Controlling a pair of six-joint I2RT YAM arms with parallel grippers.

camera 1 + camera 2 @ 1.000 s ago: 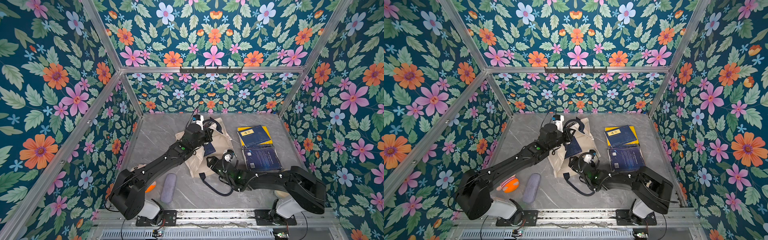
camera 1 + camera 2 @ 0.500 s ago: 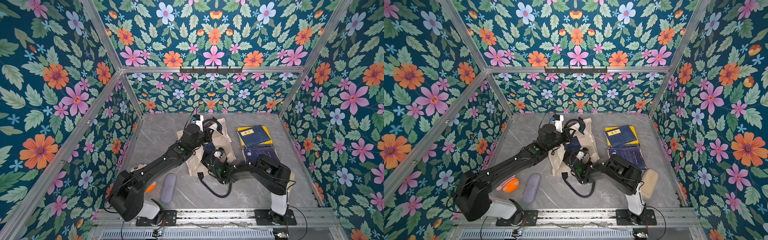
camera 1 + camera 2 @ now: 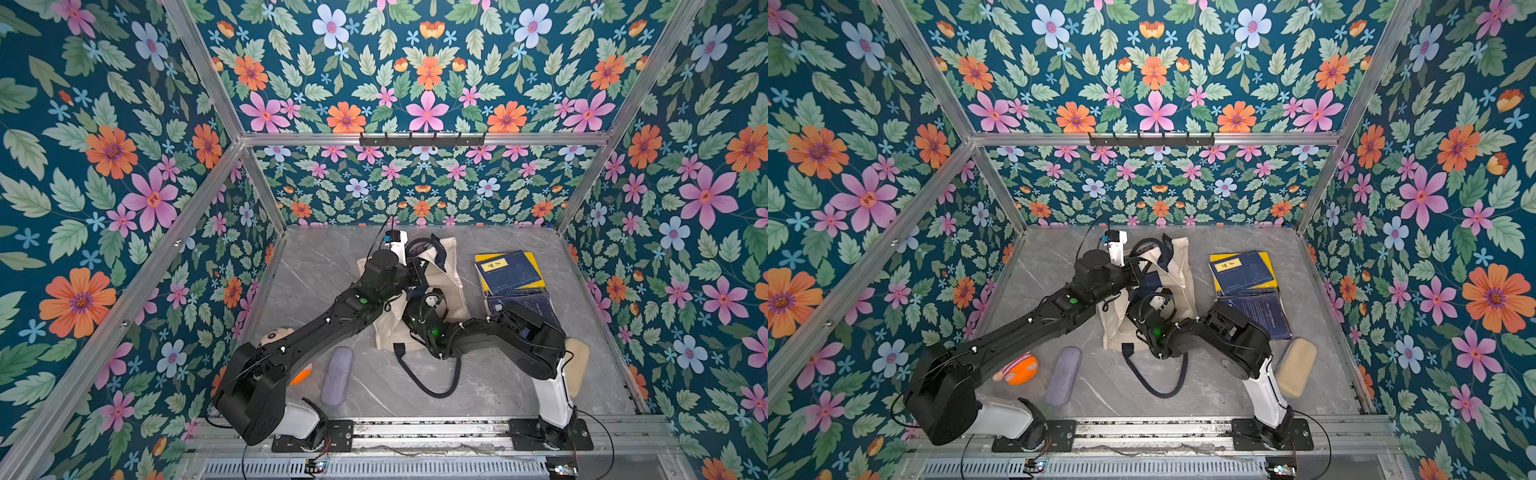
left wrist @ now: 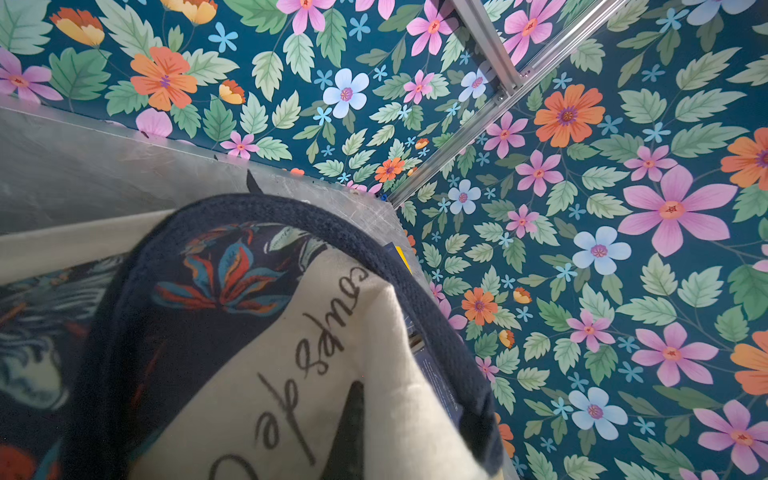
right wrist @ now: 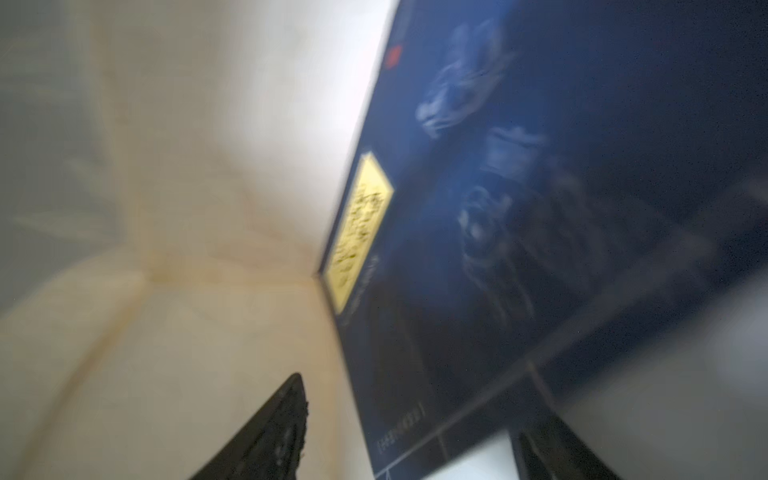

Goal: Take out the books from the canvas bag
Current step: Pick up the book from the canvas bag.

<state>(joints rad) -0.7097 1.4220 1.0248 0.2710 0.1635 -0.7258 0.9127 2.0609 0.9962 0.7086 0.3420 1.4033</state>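
The cream canvas bag (image 3: 451,291) lies on the table in both top views, its mouth facing the arms. My left gripper (image 3: 417,270) is shut on the bag's upper canvas edge beside a navy handle (image 4: 374,249) and holds the mouth up. My right gripper (image 5: 411,449) is inside the bag and open. A navy book with a yellow label (image 5: 498,208) lies between its fingers (image 5: 274,432). Right of the bag is a stack of books (image 3: 509,272), navy on yellow, with another navy book (image 3: 528,305) in front.
A grey-lilac pouch (image 3: 337,376) and an orange-bodied doll (image 3: 299,372) lie near my left arm's base. A beige pouch (image 3: 578,365) sits to the right of my right arm. The bag's other navy handle (image 3: 428,388) loops across the table's front. Floral walls close in three sides.
My right arm folded back and swung left from beside the book stack, pushing its gripper into the bag's mouth with the jaws narrowing a little. The left gripper kept holding the bag edge.
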